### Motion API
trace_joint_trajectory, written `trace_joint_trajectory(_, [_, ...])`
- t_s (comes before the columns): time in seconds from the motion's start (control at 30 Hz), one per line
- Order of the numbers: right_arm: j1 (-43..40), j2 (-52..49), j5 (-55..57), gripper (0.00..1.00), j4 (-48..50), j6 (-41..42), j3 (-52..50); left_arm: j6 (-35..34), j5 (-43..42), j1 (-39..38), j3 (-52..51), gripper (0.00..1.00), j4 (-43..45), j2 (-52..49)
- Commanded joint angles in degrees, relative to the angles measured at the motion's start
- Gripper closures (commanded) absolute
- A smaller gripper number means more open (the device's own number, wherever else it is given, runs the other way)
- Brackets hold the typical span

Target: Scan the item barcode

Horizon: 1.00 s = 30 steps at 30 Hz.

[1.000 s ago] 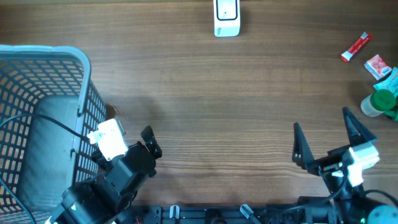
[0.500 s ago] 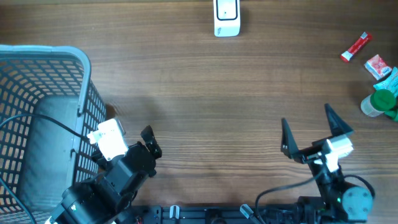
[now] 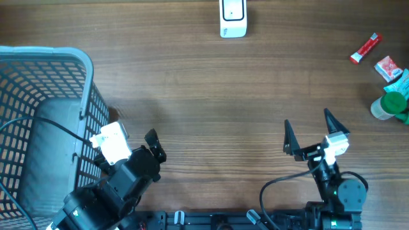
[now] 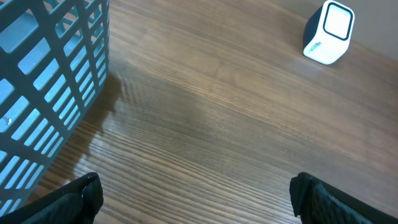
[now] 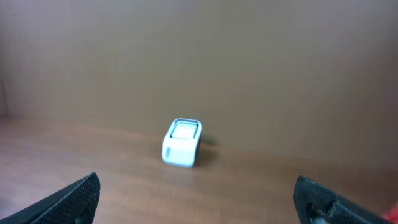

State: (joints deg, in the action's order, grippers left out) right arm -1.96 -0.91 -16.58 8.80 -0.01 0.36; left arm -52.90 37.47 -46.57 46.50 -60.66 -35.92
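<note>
Overhead, I see a brown wood-grain tabletop (image 3: 211,96) with my two arms at its near edge. My left pincer (image 4: 199,198) hangs well above the table at the near left, its two black fingers spread wide apart with only bare wood between them. It is just beside the slatted wall of a grey-blue plastic lattice basket (image 3: 64,54) that fills the left side of the tabletop. My right pincer (image 3: 308,121) is at the near right, and its two black fingers are also spread wide and grip nothing. A small white box-shaped barcode scanner (image 3: 232,18) stands at the far edge, about midway across, and my right wrist camera looks straight toward it. The items to scan lie in a loose cluster at the far right edge, well apart from both the scanner and my pincers. They are a slim red tube (image 3: 365,48), a small red and white packet (image 3: 387,66) near it, and a green-capped bottle (image 3: 388,105) closest to me. Something teal shows beside the bottle, but the frame edge cuts it off, so I cannot tell what it is.
</note>
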Motion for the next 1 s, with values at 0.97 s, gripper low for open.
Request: trace_joint_trajectory(0.97, [-0.2, 0.7, 3.2, 0.0, -7.9, 1.7, -0.1, -0.5, 0.9, -0.3, 0.2, 0.0, -0.1, 0.1])
